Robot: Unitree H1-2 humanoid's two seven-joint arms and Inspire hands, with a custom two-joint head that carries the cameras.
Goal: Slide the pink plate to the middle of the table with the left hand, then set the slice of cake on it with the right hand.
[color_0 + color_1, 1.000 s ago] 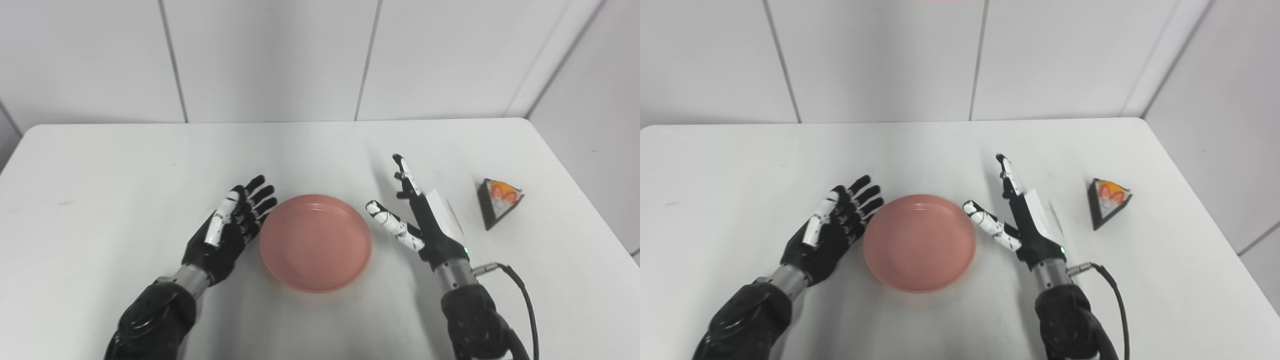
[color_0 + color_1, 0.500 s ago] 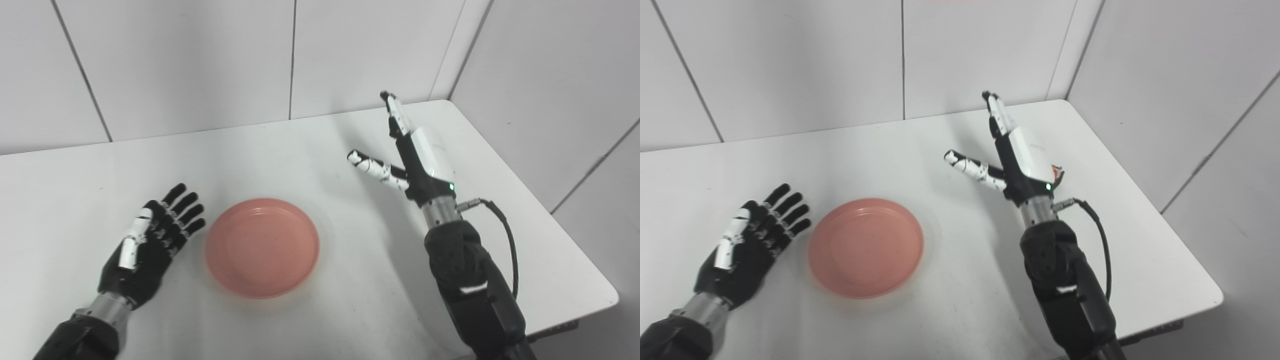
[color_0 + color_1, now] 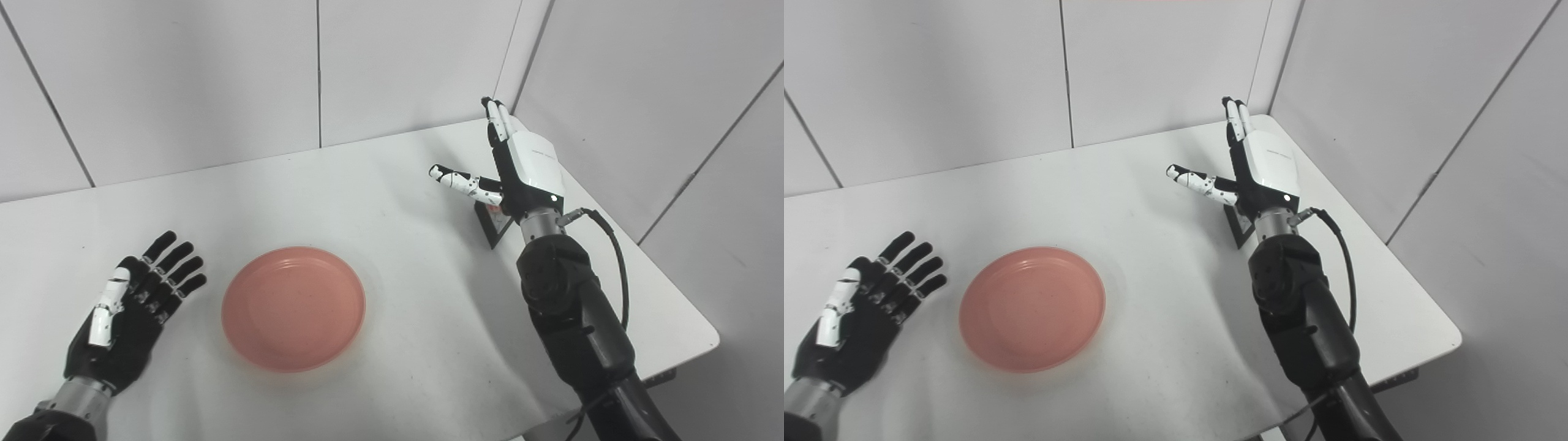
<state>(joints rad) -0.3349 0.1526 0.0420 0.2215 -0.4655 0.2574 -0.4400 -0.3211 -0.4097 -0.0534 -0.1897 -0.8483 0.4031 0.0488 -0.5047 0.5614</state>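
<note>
The pink plate [image 3: 294, 308] lies flat on the white table [image 3: 392, 306], empty. My left hand [image 3: 125, 318] rests open to its left, palm up, a gap away from the rim. My right hand [image 3: 514, 162] is raised over the table's right side, open with thumb spread and fingers pointing up. The slice of cake [image 3: 493, 222] sits just under and behind this hand; only its dark corner and a bit of red show. In the right eye view the cake [image 3: 1240, 229] is likewise mostly hidden behind the right hand [image 3: 1258, 162].
The table's right edge [image 3: 674, 288] and its near right corner lie close to my right arm. White tiled walls close in behind and on the right. A black cable [image 3: 612, 245] loops from the right wrist.
The camera has turned to the right. My right hand has risen and moved right to hang over the cake. My left hand has drawn back from the plate.
</note>
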